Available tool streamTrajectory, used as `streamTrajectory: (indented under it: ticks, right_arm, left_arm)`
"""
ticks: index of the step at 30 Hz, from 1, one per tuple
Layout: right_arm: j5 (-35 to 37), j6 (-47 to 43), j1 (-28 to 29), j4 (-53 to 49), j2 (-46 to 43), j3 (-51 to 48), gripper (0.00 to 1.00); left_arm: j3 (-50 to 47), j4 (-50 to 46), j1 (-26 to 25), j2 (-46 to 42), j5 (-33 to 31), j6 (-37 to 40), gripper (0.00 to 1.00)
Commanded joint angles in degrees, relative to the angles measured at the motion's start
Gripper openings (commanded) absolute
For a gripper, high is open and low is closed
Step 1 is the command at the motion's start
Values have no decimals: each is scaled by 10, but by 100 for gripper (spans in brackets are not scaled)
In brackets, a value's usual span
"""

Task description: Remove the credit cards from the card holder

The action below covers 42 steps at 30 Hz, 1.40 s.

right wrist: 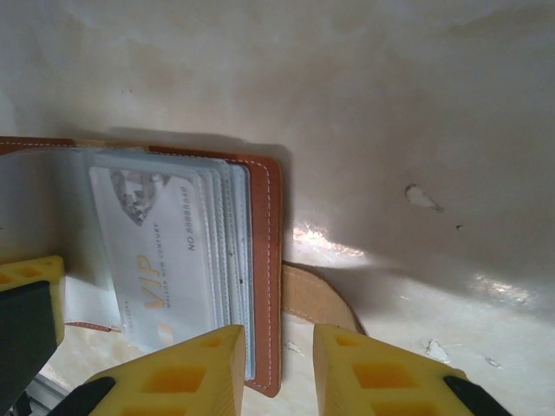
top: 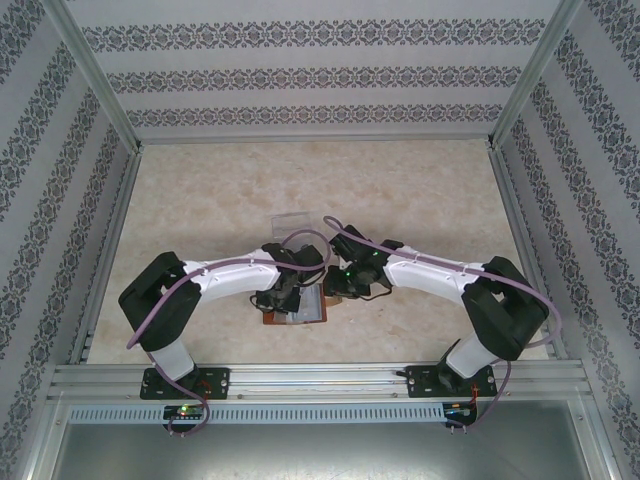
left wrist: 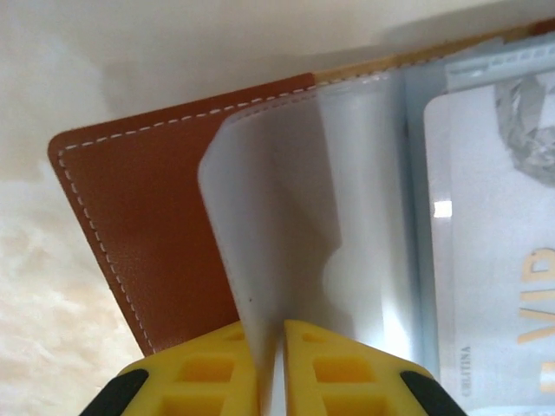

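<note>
Left gripper [left wrist: 270, 374] pinches a clear sleeve [left wrist: 286, 225] of the opened card holder [left wrist: 147, 225] (at six o'clock on the table [top: 400, 200]), while the right gripper [right wrist: 279, 373], jaws parted at its three-o'clock edge, must likely next grasp the pocketed credit cards [right wrist: 160, 260].

White links, black joints noted on left arm [top: 225, 278], right arm [top: 430, 275]; purple cables [top: 440, 262] run along both; fingers [left wrist: 204, 373] moulded yellow, ribbed.
</note>
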Motion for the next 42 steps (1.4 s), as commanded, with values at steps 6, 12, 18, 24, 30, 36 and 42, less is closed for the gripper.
streamTrajectory:
  ticks: [6, 12, 18, 24, 30, 36, 42]
  right_arm:
    - [34, -15, 7, -34, 14, -3, 29]
    - [54, -23, 4, -46, 16, -3, 27]
    - [64, -27, 2, -51, 21, 1, 28]
    - [64, -28, 2, -52, 25, 2, 28]
    - [64, -26, 4, -56, 19, 1, 28]
    - [66, -23, 5, -63, 6, 1, 28]
    - [67, -21, 7, -71, -7, 8, 28]
  left_arm:
    - [-20, 1, -3, -22, 7, 3, 25]
    - [-23, -24, 5, -55, -19, 6, 32]
    - [-40, -15, 16, -53, -11, 17, 33]
    - [-50, -10, 19, -33, -18, 28, 33]
    - [-51, -11, 26, -23, -30, 42, 33]
    - [-39, -38, 33, -56, -46, 53, 34]
    - [-8, -54, 37, -103, -34, 59, 37]
